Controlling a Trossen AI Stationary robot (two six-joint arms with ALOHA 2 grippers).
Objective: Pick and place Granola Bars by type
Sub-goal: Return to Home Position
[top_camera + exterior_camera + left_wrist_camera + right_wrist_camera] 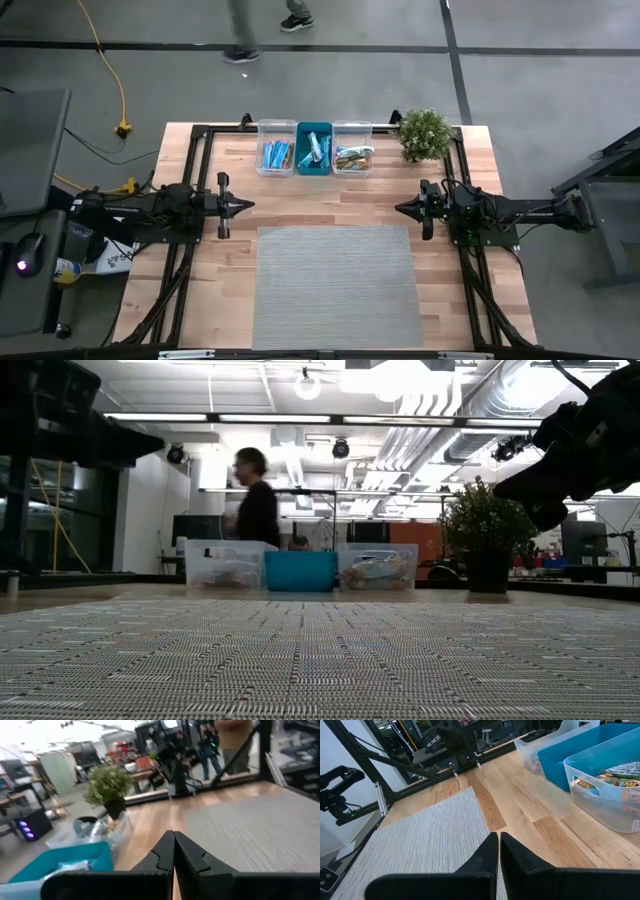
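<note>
On your left, the left gripper (pixel 246 205) is held above the table (pixel 225 290) near the far left corner of the grey mat (pixel 335 290). Its fingers are pressed together on nothing and point toward the middle.

Moving across, three bins stand side by side at the table's far edge, and every one of the Granola Bars (pixel 276 155) you can see lies inside them. Bright blue wrappers are in the left clear bin (pixel 277 124), pale silvery-blue ones in the teal bin (pixel 314 125), and tan-green-orange ones in the right clear bin (pixel 352 125). Most lie with their long axis running front to back. No bar shows on the grey mat or on the wood. A potted plant (pixel 425 135) stands just beside the right clear bin.

On your right, the right gripper (pixel 402 208) mirrors the left one, its jaws together and empty, pointing back at the middle.

The bins sit between the two grippers and beyond them. The left clear bin is nearer your left arm and the right clear bin nearer your right. The sorting looks finished to me, so what's left is pulling both arms back to rest. Neither arm needs to cross the bins, but mind the potted plant on the right.
</note>
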